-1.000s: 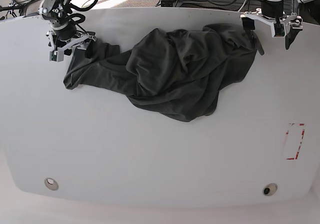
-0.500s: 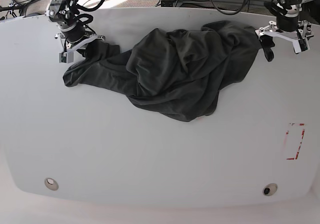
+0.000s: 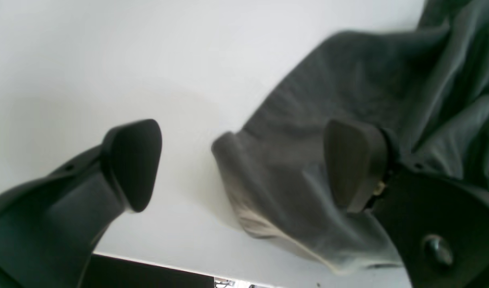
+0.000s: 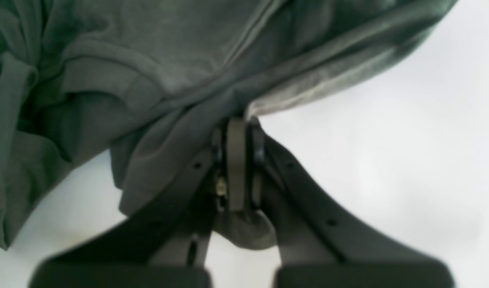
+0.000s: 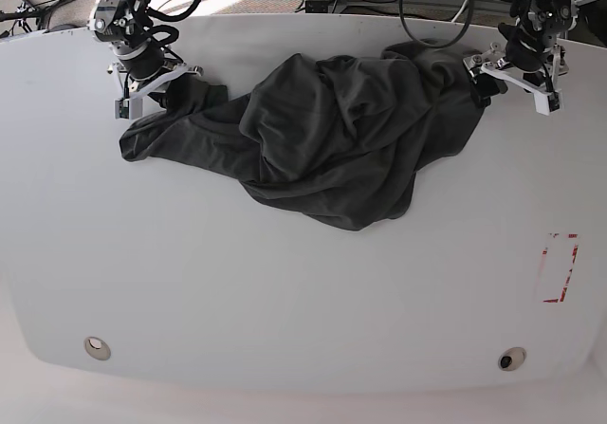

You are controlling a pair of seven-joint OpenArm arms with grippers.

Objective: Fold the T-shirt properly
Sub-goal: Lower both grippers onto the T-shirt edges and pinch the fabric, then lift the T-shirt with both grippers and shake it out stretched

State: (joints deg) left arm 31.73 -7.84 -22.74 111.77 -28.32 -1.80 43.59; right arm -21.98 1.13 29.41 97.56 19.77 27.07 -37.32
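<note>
Base view: the T-shirt point(image 5: 332, 135) lies crumpled across the upper middle of the white table point(image 5: 285, 301), bunched into folds, one long tail running out toward the upper left of the frame.

Right gripper point(image 5: 156, 87), upper left of the base view. My wrist camera there shows the jaws pressed together with a pinch of T-shirt point(image 4: 148, 80) cloth caught between them at frame centre; a small lump of fabric pokes out below the pads. I read that as clamped on the shirt's edge. Bare table shows to the right of the fingers.

Left gripper point(image 5: 517, 71), upper right of the base view, at the shirt's far corner. From its wrist camera the two fingers stand wide apart: one dark fingertip point(image 3: 134, 160) at lower left over bare table, the other at centre right above the cloth. A folded hem corner of the T-shirt point(image 3: 308, 180) sits between them, nearer the right-hand finger. Nothing gripped here.

A red-edged rectangle mark point(image 5: 560, 267) sits at the table's right side, well apart from the shirt.
</note>
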